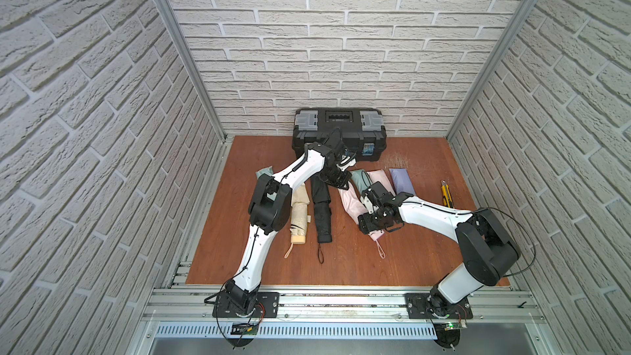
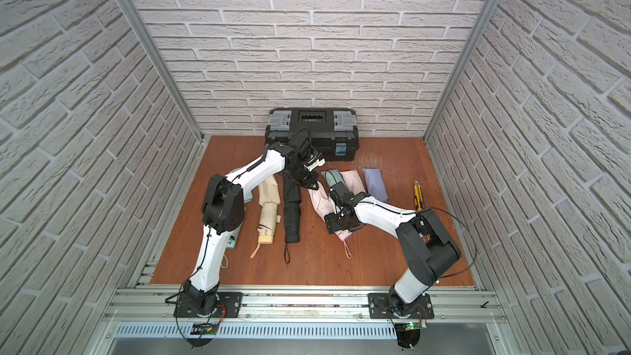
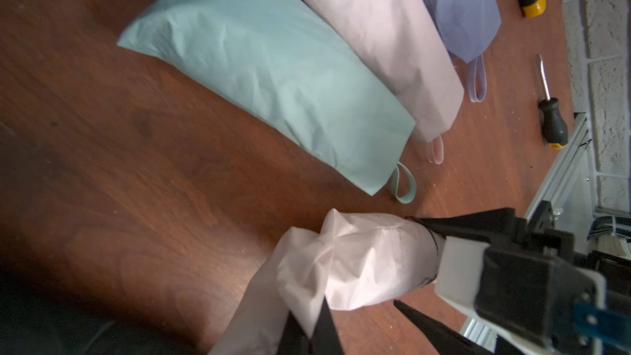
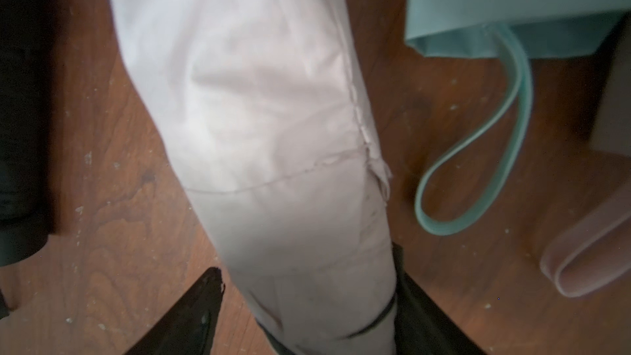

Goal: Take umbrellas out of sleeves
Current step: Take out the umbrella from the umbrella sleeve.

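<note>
In a top view, around the middle of the tabletop (image 1: pixel 239 251): pink sleeve (image 1: pixel 350 201) running from left gripper (image 1: pixel 336 182), elbow high, to right gripper (image 1: pixel 366 225), forearm low. Left wrist view: clamped on a thin bunch of sleeve, liable to slip under pull. Right wrist view: spread wide, straddling the half-bared pink umbrella (image 4: pixel 307 251), not visibly squeezing; sleeve hem easily caught too.

Reddish-brown wood-grain counter (image 1: pixel 409 261) inside white brick-patterned walls (image 1: pixel 341 29). Black toolbox (image 1: pixel 338 121) with grey translucent lid panels. A cream umbrella (image 1: pixel 299 220), a black umbrella (image 1: pixel 323 220), a mint sleeve (image 3: pixel 266 73), a pale pink sleeve (image 3: pixel 358 268), a lavender sleeve (image 3: pixel 457 5). Yellow-and-black utility knife (image 1: pixel 447 194); screwdriver (image 3: pixel 551 121) with black, yellow-tipped handle. Robot arms (image 1: pixel 300 169) white with black joints.
</note>
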Robot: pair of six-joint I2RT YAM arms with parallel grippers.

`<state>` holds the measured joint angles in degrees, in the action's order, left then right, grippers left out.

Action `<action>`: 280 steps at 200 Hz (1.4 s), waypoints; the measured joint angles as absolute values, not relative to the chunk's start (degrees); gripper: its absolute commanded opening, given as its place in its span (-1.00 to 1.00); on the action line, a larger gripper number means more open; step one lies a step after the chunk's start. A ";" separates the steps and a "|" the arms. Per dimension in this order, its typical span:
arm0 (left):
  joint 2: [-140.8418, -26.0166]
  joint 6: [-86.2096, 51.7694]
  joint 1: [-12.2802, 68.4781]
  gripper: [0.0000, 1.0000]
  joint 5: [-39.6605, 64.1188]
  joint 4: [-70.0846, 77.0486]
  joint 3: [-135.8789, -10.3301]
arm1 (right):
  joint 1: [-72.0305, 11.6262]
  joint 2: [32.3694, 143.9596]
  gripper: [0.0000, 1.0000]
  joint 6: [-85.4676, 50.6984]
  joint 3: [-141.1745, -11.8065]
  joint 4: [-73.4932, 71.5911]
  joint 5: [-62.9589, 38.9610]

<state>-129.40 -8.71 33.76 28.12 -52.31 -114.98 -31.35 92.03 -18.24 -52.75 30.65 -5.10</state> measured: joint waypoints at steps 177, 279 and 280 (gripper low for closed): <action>-129.40 -8.80 33.76 -1.00 28.18 -52.29 -115.02 | -35.73 97.32 0.44 -24.84 -57.82 33.56 3.53; -129.40 -8.80 33.76 -1.00 28.23 -52.25 -114.69 | -35.81 101.58 0.17 -23.62 -61.65 34.06 4.01; -129.40 -8.80 33.74 -1.00 28.23 -52.25 -114.69 | -35.83 101.58 0.16 -23.64 -61.65 34.06 4.03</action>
